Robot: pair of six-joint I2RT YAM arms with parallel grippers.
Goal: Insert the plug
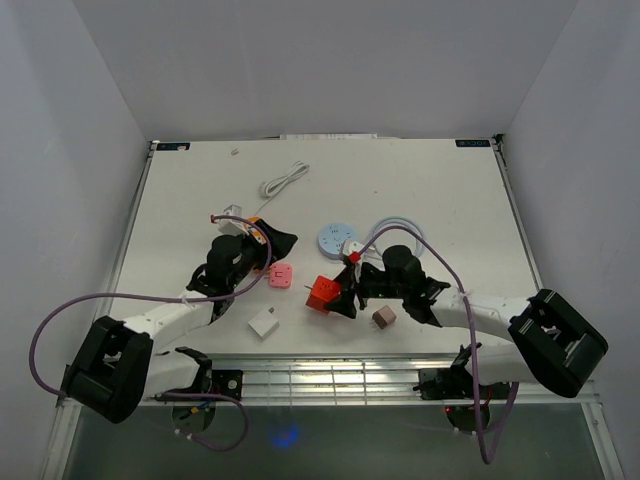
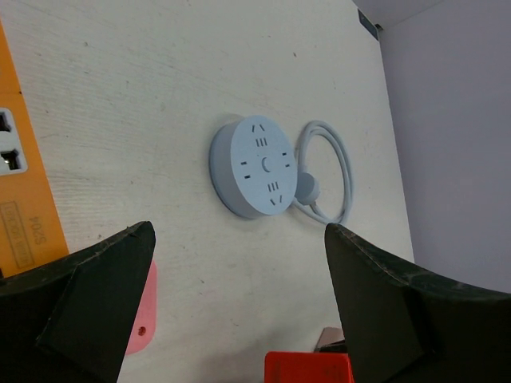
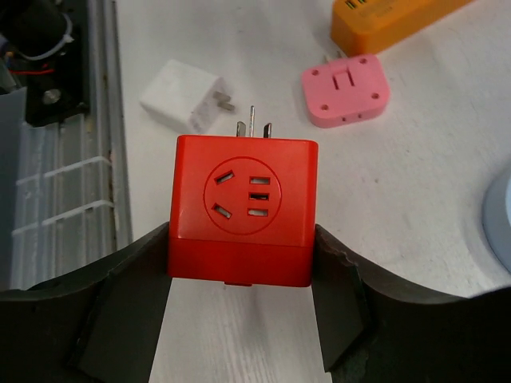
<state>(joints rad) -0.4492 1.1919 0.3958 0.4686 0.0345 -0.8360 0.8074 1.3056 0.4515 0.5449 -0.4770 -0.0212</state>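
My right gripper (image 3: 243, 243) is shut on a red cube plug (image 3: 243, 203), one finger pressed on each side. The cube's socket face looks at the camera and its metal prongs (image 3: 254, 126) point away, toward the table's near left. In the top view the red plug (image 1: 322, 291) sits mid-table at the right gripper (image 1: 336, 298). A round pale-blue socket hub (image 1: 337, 238) with a coiled cord lies just beyond it. My left gripper (image 2: 239, 303) is open and holds nothing. It faces the blue hub (image 2: 255, 167), with the red plug (image 2: 310, 367) at the view's bottom edge.
A pink flat adapter (image 1: 280, 276) lies beside the left gripper (image 1: 262, 255). An orange power strip (image 2: 20, 199) lies left of it. A white charger (image 1: 264, 324) and a small brown cube (image 1: 384, 318) sit near the front edge. A white cable (image 1: 284, 180) lies farther back.
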